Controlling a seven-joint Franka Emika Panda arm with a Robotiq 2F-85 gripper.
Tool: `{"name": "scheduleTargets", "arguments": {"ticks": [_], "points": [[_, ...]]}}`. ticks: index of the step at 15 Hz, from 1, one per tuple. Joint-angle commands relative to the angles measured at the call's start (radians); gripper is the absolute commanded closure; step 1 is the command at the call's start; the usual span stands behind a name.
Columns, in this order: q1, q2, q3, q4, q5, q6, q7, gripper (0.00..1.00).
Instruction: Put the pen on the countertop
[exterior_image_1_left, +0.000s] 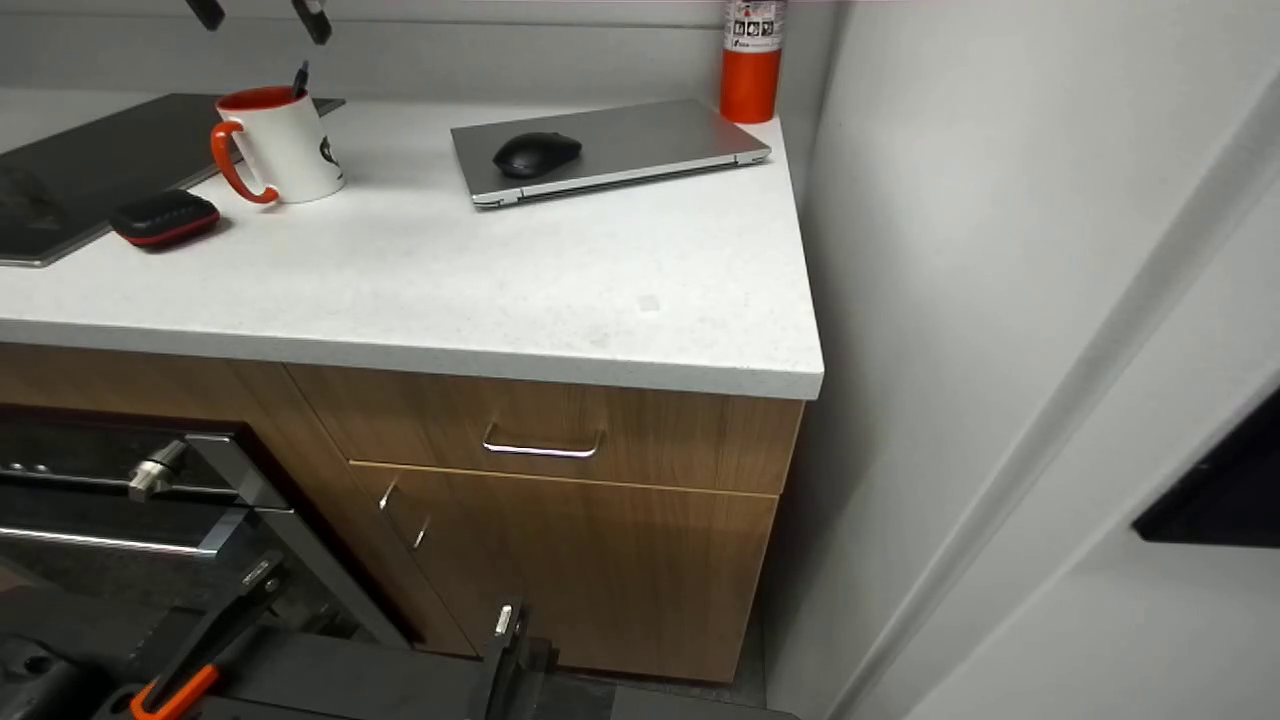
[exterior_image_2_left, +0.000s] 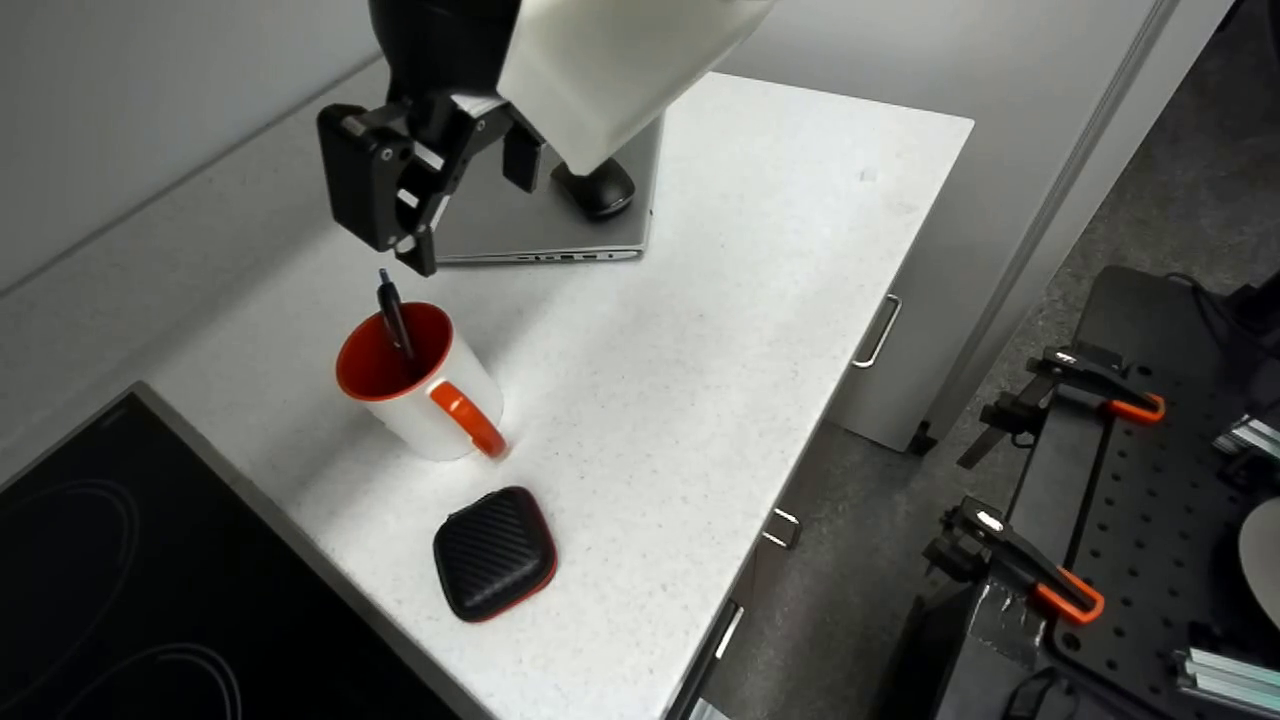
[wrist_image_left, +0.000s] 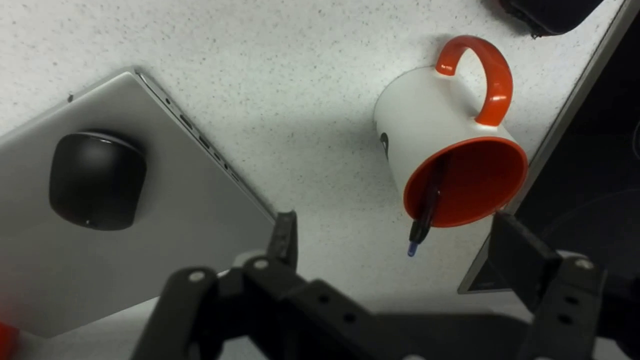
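Gripper (wrist_image_left: 394, 237) spread, above and clear of pen (wrist_image_left: 426, 212) leaning in mug (wrist_image_left: 422, 112).

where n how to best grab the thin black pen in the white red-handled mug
I'd pinch the thin black pen near its blue-tipped upper end, coming from above with the fingers on either side. That end slants up out of the white red-handled mug, away from the handle, so it looks reachable; the lower part sits inside, where space is tighter.
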Motion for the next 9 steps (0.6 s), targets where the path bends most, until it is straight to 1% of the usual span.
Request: {"name": "scheduleTargets", "arguments": {"ticks": [1,4,6,7,9], "points": [[0.022,0.088,-0.015,0.085,0.03,0.028,-0.016,0.0],[0.029,0.153,-0.013,0.143,0.066,0.006,-0.028,0.0],[0.033,0.199,-0.011,0.176,0.086,0.014,-0.018,0.0],[0.038,0.217,-0.019,0.183,0.055,0.031,0.017,0.0],[0.042,0.252,-0.021,0.204,0.063,0.049,0.015,0.0]]}}
